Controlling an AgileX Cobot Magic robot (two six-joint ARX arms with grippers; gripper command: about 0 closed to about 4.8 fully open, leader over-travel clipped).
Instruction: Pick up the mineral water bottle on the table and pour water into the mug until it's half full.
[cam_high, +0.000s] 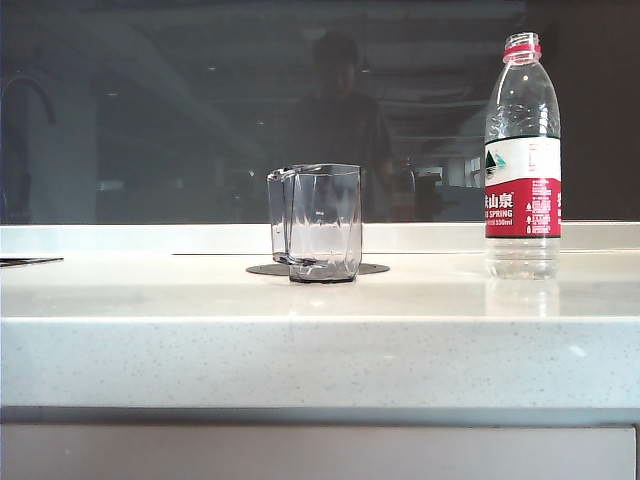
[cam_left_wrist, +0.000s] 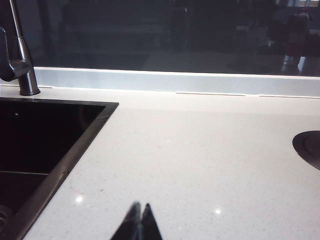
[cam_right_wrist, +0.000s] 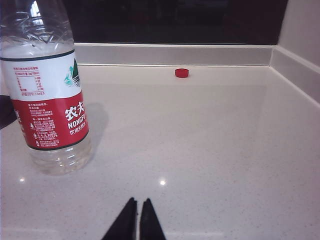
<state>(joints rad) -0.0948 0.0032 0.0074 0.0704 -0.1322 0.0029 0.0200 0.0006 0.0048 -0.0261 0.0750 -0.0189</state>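
Clear capless red-ringed mineral water bottle (cam_high: 522, 155) upright right of mug (cam_high: 322, 222); left gripper (cam_left_wrist: 138, 211) and right gripper (cam_right_wrist: 138, 206) fingers clenched, empty, above bench (cam_high: 320, 345).

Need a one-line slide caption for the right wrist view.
Right tool shut above the countertop, uncapped mineral water bottle standing nearby, red cap by the back wall.

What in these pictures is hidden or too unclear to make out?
- Exterior view: neither arm shows, both out of frame.
- Left wrist view: only the closed tips of the left gripper show; the sink is cut off by the edge.
- Right wrist view: the mineral water bottle loses its neck at the edge; the right gripper shows tips only.
- Exterior view: the mug is clear, so its water level is uncertain.
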